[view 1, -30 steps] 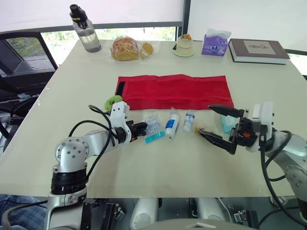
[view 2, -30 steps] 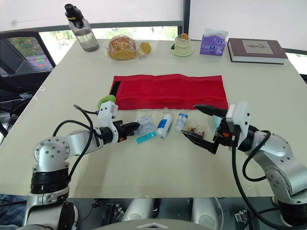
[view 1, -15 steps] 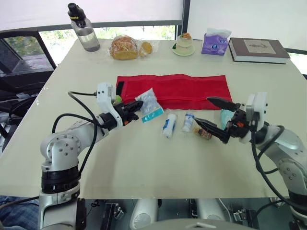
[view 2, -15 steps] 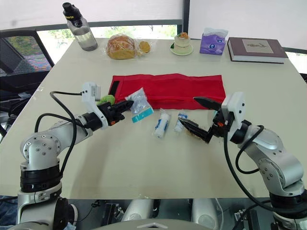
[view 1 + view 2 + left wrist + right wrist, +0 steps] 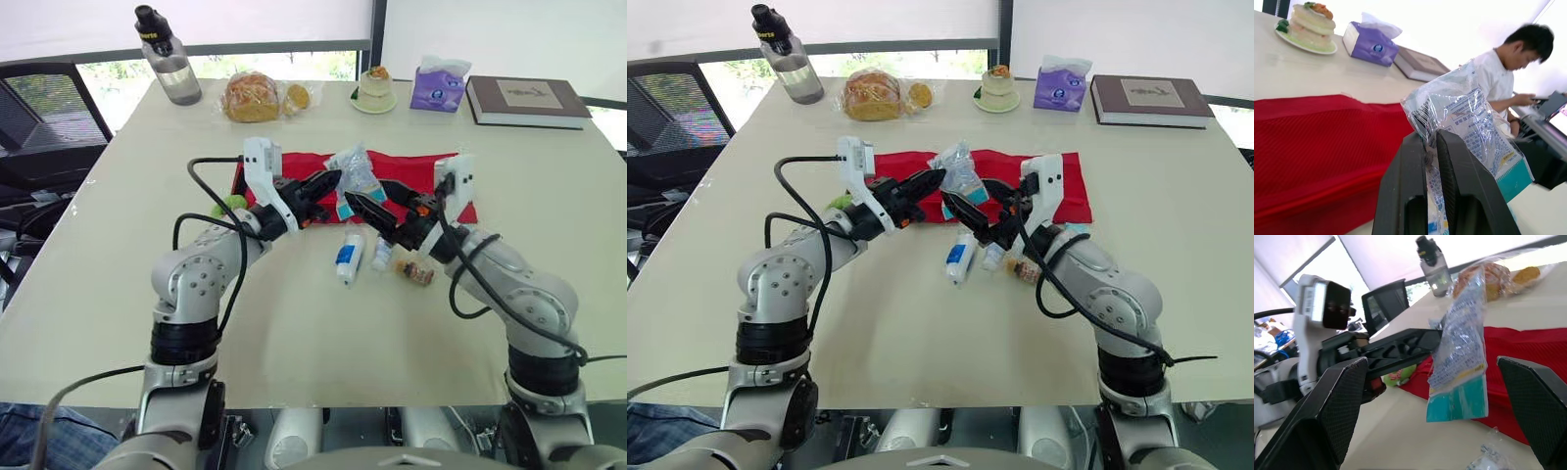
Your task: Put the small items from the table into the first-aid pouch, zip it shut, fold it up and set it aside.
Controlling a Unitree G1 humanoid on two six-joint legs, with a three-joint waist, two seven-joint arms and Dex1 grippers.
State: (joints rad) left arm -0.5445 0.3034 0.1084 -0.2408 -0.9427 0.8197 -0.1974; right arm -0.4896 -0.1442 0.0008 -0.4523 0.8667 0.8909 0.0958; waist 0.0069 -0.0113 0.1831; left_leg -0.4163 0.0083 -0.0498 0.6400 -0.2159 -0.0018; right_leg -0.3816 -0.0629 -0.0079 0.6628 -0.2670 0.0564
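Office meeting room, pale conference table (image 5: pixel 118 196), black mesh chair (image 5: pixel 49 117), roller blinds (image 5: pixel 245 22) over windows, person (image 5: pixel 1503 73) working at a desk behind

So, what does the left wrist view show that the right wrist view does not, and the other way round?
Left wrist view: the cake, the tissue box, the book and a person. Right wrist view: the water bottle, the bagged bread, a chair and the right gripper, open. Both: the clear packet pinched in the left gripper, and the red pouch.

Pouch (image 5: pixel 1312 137) red ribbed cloth, matt. Packet (image 5: pixel 1469 122) crinkly clear plastic, glossy. Table top (image 5: pixel 294 323) smooth, matt.
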